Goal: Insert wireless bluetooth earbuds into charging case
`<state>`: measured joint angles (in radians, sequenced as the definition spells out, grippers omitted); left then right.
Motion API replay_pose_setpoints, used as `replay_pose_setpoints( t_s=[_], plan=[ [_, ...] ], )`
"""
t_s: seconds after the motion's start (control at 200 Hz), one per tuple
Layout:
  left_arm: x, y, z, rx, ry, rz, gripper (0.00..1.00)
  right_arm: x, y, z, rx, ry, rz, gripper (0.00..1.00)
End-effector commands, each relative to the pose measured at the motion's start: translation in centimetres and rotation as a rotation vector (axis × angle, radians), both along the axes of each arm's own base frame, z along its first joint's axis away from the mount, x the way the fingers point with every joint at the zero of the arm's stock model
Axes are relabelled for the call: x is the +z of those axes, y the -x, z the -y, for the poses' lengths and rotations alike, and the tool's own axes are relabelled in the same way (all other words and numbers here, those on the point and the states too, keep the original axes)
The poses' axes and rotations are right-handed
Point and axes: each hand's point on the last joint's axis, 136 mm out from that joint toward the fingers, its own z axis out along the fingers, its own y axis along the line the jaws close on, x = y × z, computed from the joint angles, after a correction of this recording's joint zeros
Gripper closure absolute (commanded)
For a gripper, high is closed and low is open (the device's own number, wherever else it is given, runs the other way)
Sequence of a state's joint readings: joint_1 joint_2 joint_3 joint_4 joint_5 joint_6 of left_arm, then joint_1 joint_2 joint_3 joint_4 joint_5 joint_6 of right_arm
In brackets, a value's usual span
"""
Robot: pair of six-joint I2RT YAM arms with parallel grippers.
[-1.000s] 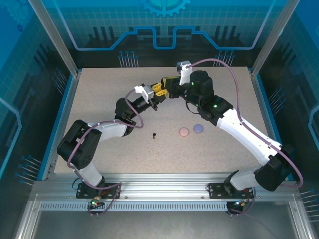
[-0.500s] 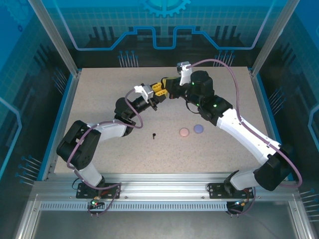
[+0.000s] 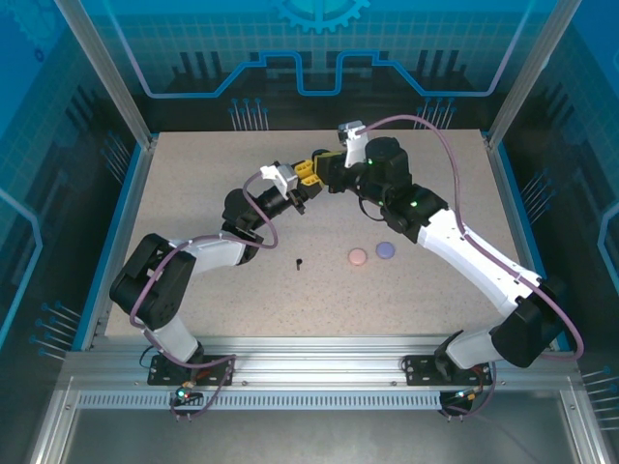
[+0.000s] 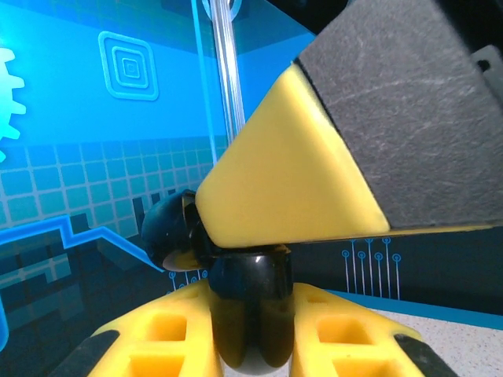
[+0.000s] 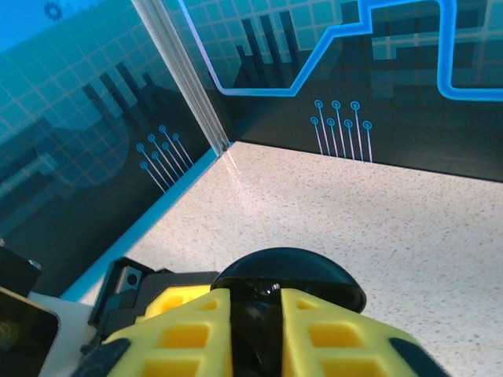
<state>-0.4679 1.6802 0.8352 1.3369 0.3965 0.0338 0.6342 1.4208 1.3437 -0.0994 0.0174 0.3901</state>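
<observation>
My left tool (image 4: 251, 297) is clamped on a glossy black charging case (image 4: 250, 334). Its two yellow fingers (image 4: 161, 345) press the case from either side at the bottom of my view. A rounded black lid (image 4: 165, 228) sticks out at the case's upper left, with a pale rim along its inner edge. From the upper right the right tool's finger (image 4: 291, 181), yellow with a dark grey pad (image 4: 409, 118), slants down. Its lower edge meets the top of the case. Behind stand a blue patterned wall (image 4: 94, 141) and a clear upright post (image 4: 228, 71). A strip of speckled desk (image 4: 448, 338) shows at the lower right.
</observation>
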Motion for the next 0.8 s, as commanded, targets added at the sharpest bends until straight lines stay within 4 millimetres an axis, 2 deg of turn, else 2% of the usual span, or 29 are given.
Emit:
replay_pose_setpoints(
  t_s=[0.0, 0.11, 0.205, 0.305, 0.43, 0.63, 0.795],
  plan=[
    [4.1, 1.3, -0.3, -0.001, 0.054, 0.123, 1.0, 0.3, 0.4, -0.7, 0.018, 0.003, -0.033, 0.62],
    [3.9, 1.2, -0.3, 0.0, 0.054, 0.115, 1.0, 2.7, 0.1, -0.1, -0.003, -0.035, -0.005, 0.45],
    [3.7, 1.1, -0.3, 0.001, 0.055, 0.111, 1.0, 5.1, 0.1, 0.5, -0.016, -0.076, 0.027, 0.36],
    [3.6, 1.0, -0.3, 0.005, 0.053, 0.107, 1.0, 7.1, 0.4, 1.1, -0.021, -0.116, 0.053, 0.32],
    [3.5, 0.7, -0.4, 0.015, 0.056, 0.103, 1.0, 8.4, 0.8, 2.2, -0.053, -0.146, 0.06, 0.29],
    [3.6, 0.1, -0.8, 0.047, 0.071, 0.092, 1.0, 7.7, 1.3, 5.2, -0.173, -0.145, 0.019, 0.28],
    [4.3, -0.7, -2.1, 0.082, 0.113, 0.069, 1.0, 4.3, 1.4, 8.7, -0.318, -0.117, -0.09, 0.27]
  ],
)
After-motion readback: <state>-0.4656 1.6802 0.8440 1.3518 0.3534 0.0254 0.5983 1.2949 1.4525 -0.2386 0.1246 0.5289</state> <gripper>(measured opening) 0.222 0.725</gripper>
